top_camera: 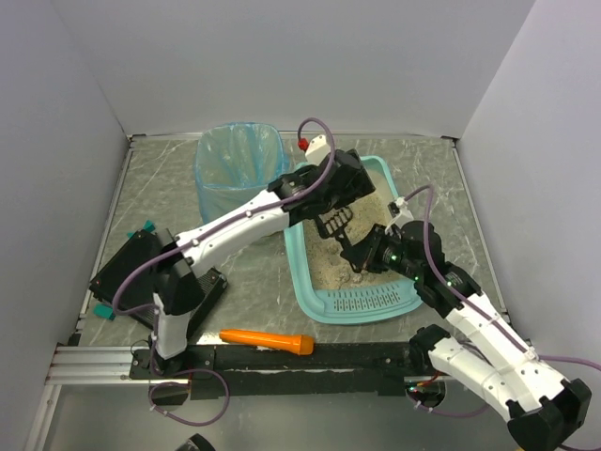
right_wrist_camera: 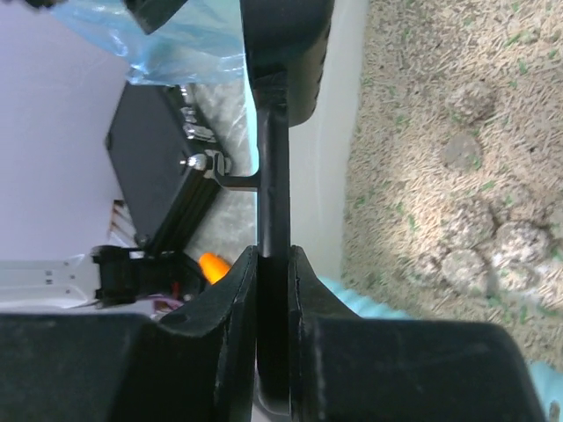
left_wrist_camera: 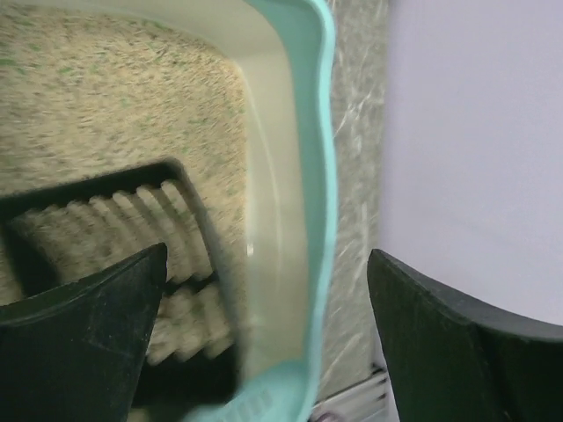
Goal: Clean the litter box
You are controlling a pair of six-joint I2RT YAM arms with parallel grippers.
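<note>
From above, the litter box (top_camera: 352, 303) sits on the desk (top_camera: 150, 178), right of centre, with the scoop (top_camera: 333, 225) held above its litter between both arms.

Left wrist: the left hand (left_wrist_camera: 268, 255) is spread above the scoop (left_wrist_camera: 132, 220), gripping nothing.

Right wrist: the right hand (right_wrist_camera: 273, 255) pinches the scoop's thin handle (right_wrist_camera: 273, 176). Clumps (right_wrist_camera: 493, 246) lie to its right. The grip should be firm, with the blade sliding low and level under them.

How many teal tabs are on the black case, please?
2: one teal tab at the black case's far corner, one at its left corner; the left arm may hide others.
</note>
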